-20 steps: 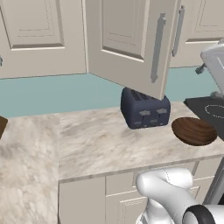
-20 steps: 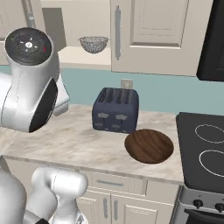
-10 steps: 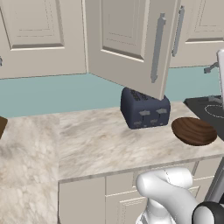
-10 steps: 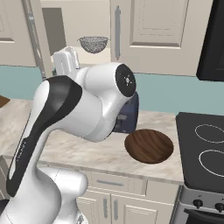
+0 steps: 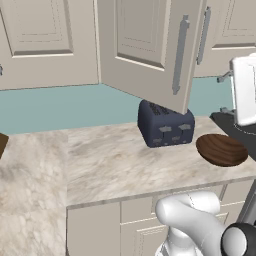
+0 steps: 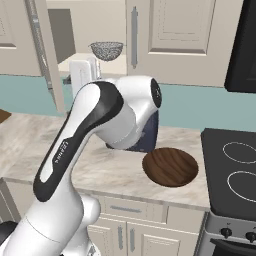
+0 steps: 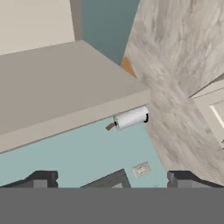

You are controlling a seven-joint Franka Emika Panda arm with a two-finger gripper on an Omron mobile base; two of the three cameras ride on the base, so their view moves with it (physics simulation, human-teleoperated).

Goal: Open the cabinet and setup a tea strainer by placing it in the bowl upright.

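With the cabinet (image 6: 45, 55) open, I am reaching, fingers (image 7: 41, 178) wide apart and empty, for the tea strainer (image 6: 106, 50) on its shelf, upper left; next I must grasp its rim, above the bowl (image 6: 170, 166) on the tabletop (image 6: 100, 165).

The arm (image 6: 95, 135) hides most of the dark toaster (image 6: 150, 135); the stove (image 6: 235, 175) is cut by the right edge.

Cabinet (image 6: 165, 35) door open; mesh tea strainer (image 6: 106, 49) upright on shelf; brown bowl (image 6: 170, 166) on counter.
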